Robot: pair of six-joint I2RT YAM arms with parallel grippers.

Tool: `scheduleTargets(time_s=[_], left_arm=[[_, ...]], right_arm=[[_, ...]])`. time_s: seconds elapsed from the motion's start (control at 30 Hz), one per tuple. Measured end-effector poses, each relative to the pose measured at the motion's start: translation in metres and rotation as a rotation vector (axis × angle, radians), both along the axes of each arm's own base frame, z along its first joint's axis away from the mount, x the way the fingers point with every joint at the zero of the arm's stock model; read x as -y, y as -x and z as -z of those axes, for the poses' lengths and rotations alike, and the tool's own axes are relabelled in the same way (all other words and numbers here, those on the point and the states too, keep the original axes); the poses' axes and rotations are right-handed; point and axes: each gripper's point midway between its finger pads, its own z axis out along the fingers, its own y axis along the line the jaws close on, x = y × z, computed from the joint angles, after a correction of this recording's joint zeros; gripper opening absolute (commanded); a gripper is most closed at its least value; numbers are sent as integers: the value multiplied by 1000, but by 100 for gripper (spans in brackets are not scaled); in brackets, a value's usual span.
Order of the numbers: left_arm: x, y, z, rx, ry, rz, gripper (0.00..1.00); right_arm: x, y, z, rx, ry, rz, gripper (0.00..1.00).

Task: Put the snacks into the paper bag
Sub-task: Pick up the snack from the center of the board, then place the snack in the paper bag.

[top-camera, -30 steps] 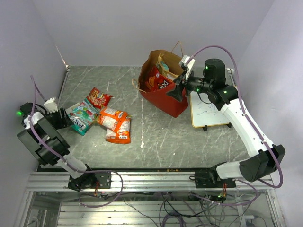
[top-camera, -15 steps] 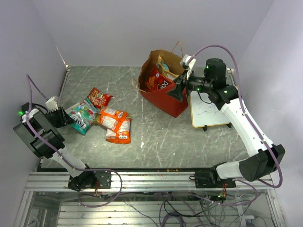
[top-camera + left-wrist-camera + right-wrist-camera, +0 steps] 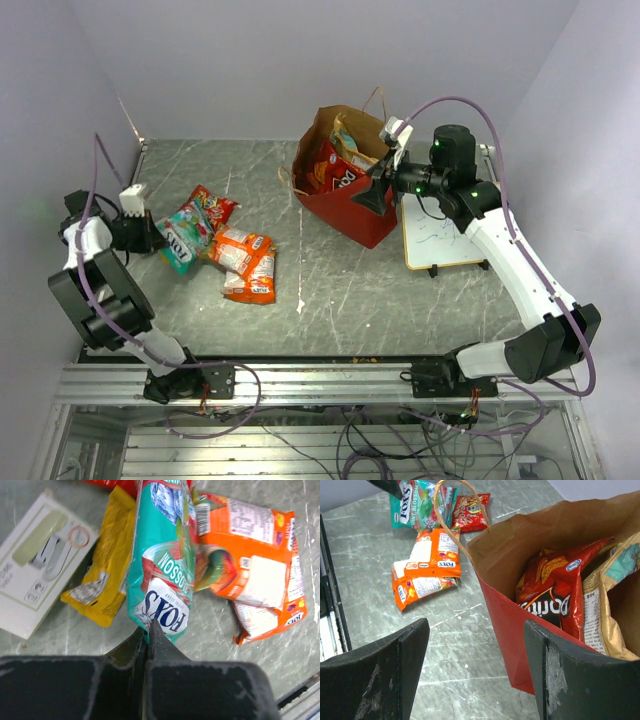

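- Since a second ago, the left gripper [image 3: 148, 626] has shut, clamping the teal-white packet [image 3: 160, 555] by its edge.
- Wide open and empty, the right gripper [image 3: 370, 192] hangs at the paper bag [image 3: 340, 215] rim.

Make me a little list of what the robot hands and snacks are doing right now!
Left gripper: shut on the teal-white crinkly Fox's packet
Right gripper: open, at the rim of the big red paper bag
Inside bag: red Doritos chip bag, kraft-brown pouch
Not bagged yet: two orange packets, small red packet, yellow packet, all on the grey table
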Motion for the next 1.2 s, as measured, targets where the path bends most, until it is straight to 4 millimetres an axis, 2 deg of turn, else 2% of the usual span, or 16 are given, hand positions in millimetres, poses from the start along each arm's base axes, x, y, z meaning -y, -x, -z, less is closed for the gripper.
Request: scheduleTargets(time_s=[0.3, 0.53, 0.67, 0.77, 0.97, 1.1, 1.2], left_arm=[[49, -9, -79, 186, -246, 162, 7], [69, -16, -147, 321, -342, 238, 7], [86, -7, -185, 409, -382, 305, 7], [103, 3, -206, 464, -402, 374, 7], [144, 25, -233, 533, -404, 541, 7], [169, 41, -234, 531, -380, 644, 7], [189, 50, -232, 523, -351, 701, 7]], right_arm=[[0, 0, 1, 1, -3, -3, 76], [0, 2, 8, -14, -1, -9, 77], [-1, 5, 6, -13, -11, -21, 78], [-3, 8, 1, -9, -29, -38, 78], [-9, 12, -7, -27, -76, -63, 78], [-19, 16, -6, -41, -87, -110, 79], [-39, 24, -1, -51, -76, -172, 79]])
